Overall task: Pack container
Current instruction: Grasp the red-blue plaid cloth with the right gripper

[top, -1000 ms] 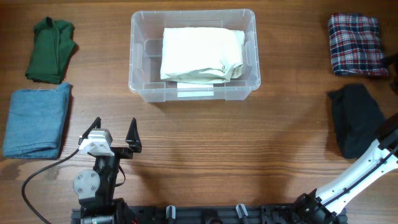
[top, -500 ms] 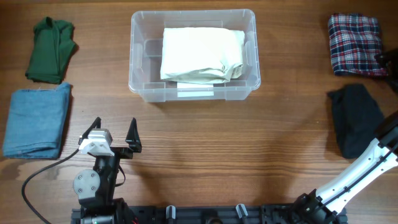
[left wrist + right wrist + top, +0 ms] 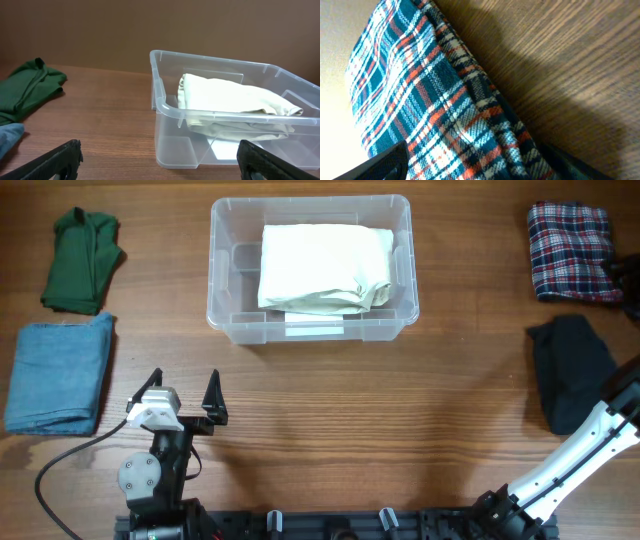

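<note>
The clear container (image 3: 228,275) stands at the back middle of the table with a folded cream garment (image 3: 322,268) inside; both show in the left wrist view, container (image 3: 165,107) and garment (image 3: 230,102). My left gripper (image 3: 182,396) is open and empty, held above the table in front of the container's left corner (image 3: 160,162). My right gripper (image 3: 477,160) is open, its fingers spread on either side of the folded plaid garment (image 3: 425,100) at the far right (image 3: 570,252). Only a dark bit of it (image 3: 621,276) shows overhead.
A green garment (image 3: 82,260) lies at the back left and a blue one (image 3: 60,372) in front of it. A black garment (image 3: 570,370) lies at the right, in front of the plaid one. The right arm (image 3: 580,450) reaches in from the front right corner.
The right gripper has edged slightly further in over the plaid garment's right edge. The left arm and the garments have not moved.
</note>
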Tool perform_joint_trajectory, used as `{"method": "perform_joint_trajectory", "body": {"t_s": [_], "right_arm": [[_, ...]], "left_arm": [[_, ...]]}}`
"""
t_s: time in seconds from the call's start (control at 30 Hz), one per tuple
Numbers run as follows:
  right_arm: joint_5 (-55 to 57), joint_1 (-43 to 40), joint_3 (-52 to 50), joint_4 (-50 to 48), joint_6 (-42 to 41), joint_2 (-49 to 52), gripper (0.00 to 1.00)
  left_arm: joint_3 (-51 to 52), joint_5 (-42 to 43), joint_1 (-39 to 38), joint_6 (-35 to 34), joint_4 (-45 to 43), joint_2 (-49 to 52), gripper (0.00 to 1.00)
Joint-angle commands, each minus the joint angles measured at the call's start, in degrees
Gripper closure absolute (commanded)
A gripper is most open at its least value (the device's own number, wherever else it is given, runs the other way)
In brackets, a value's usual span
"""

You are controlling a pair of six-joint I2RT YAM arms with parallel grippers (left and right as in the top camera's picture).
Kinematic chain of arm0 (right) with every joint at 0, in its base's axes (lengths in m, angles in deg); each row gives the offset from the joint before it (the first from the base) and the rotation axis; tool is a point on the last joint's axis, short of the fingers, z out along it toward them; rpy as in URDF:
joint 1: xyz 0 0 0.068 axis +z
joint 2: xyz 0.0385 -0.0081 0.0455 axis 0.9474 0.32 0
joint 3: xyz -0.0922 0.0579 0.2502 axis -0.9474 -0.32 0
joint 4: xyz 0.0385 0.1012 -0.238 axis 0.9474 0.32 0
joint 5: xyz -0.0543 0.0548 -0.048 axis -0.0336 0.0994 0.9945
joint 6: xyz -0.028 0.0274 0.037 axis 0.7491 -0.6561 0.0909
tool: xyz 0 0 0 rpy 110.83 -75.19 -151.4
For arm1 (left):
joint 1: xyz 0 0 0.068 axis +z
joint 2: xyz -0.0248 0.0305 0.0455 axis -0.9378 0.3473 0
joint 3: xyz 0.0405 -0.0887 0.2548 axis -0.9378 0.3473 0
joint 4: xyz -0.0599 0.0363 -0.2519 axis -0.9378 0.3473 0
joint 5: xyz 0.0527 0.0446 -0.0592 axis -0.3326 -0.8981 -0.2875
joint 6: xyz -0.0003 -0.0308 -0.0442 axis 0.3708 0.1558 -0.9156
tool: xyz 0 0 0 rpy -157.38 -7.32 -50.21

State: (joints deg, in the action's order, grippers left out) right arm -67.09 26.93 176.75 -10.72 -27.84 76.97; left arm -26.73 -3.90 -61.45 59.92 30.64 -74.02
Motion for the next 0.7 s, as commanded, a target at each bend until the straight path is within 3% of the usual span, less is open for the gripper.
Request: {"method": "perform_joint_trajectory", "body": {"t_s": [0.0,0.23,0.3,0.53,0.67], "right_arm": [[2.34,3.10,-2.10,0.85,0.50,7.19,0.18],[2.32,5.95,-2.10,-0.22,0.48,7.26,0.25],[2.32,6.54,-2.10,-0.39,0.48,7.26,0.31],[2.08,6.73,-2.10,-0.37,0.48,7.23,0.77],[-1.66,6.73,-2.08,-0.70,1.92,7.23,0.96]], "left_arm": [[0.48,-0.59,0.26,-0.74,0.00,-0.42,0.00],[0.48,-0.59,0.26,-0.74,0.00,-0.42,0.00],[0.48,-0.59,0.26,-0.74,0.00,-0.42,0.00],[0.48,-0.59,0.26,-0.74,0.00,-0.42,0.00],[0.48,-0.59,0.26,-0.74,0.00,-0.42,0.00]]}}
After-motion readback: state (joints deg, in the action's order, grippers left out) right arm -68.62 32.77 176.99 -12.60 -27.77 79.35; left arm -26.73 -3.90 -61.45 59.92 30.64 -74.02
